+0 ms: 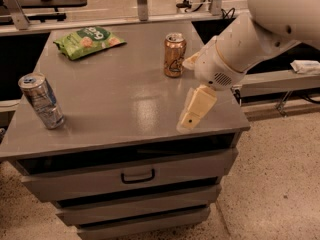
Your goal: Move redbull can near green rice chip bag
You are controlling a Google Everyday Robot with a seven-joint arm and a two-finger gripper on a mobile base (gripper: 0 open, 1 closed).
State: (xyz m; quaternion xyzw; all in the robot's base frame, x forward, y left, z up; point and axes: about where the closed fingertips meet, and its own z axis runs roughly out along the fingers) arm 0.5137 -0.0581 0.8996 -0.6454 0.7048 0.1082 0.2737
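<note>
Hovering at the table's [125, 79] right front, your gripper [190, 119], fully open and empty, sits well apart from the redbull can [41, 101].

Smooth grey table top [125, 84] with a soft sheen. Shiny slim silver-and-blue metal redbull can [41, 100] at nine o'clock; crinkled glossy green rice chip bag [87, 41] at eleven; matt cream plastic gripper [197, 109] at four.

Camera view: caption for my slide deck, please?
Tool hangs over the cabinet top at right front, far from the redbull can at front left; chip bag and gold can sit behind.
</note>
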